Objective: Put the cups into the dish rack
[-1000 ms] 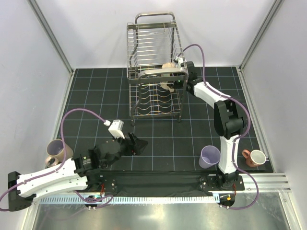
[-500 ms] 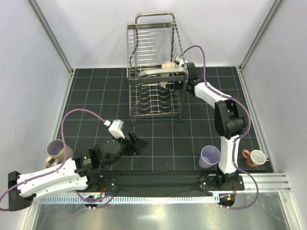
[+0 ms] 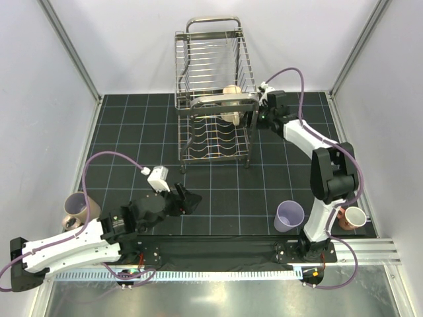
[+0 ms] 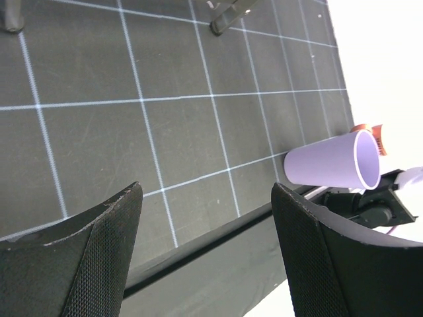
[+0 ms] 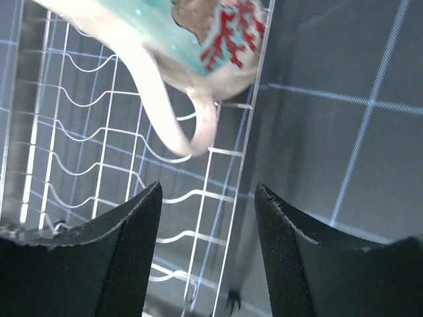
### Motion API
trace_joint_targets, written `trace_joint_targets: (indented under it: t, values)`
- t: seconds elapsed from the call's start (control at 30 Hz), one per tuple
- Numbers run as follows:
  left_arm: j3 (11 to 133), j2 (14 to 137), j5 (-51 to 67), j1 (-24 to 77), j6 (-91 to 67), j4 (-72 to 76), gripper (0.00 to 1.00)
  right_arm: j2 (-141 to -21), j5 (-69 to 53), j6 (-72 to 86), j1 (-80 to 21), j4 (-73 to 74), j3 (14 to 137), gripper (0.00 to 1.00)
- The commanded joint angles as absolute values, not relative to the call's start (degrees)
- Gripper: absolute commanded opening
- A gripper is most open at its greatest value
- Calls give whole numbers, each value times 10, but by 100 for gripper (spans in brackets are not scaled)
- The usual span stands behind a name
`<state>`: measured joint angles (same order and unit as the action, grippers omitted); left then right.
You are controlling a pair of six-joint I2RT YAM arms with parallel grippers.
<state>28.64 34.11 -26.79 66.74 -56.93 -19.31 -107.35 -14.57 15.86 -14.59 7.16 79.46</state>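
Pose: R gripper (image 5: 208, 195) out by rack (image 3: 213, 142), jaws apart; L gripper (image 4: 206, 191) well above the table.

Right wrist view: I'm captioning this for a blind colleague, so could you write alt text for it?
A cream mug with a teal and red pattern lies in the steel-wire dish rack, its handle curving down in the frame. The right gripper stands open below it, its two black fingers holding nothing. A black gridded mat shows at right.
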Motion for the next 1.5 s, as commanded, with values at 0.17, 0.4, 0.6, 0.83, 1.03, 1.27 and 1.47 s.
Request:
trace_joint_targets:
  t: [0.17,0.4,0.6,0.83,1.03,1.27,1.47]
  values:
    - [337,344,-286,670,-592,-290,78,-940,-88,226,-126,139,704,60]
    - [382,360,-284,667,-597,-359,82,-821,-56,268,-126,214,589,61]
    - [449,411,-255,657,-596,-452,82,-710,-73,291,-136,266,507,61]
    - [473,465,-192,655,-633,-521,80,-661,-26,273,-235,379,529,61]
    - [487,438,-230,655,-701,-613,81,-633,-20,297,-313,412,507,62]
    - [500,393,-271,654,-759,-669,82,-607,-7,297,-357,415,463,62]
    - [524,401,-339,654,-751,-690,77,-534,-53,294,-365,348,415,63]
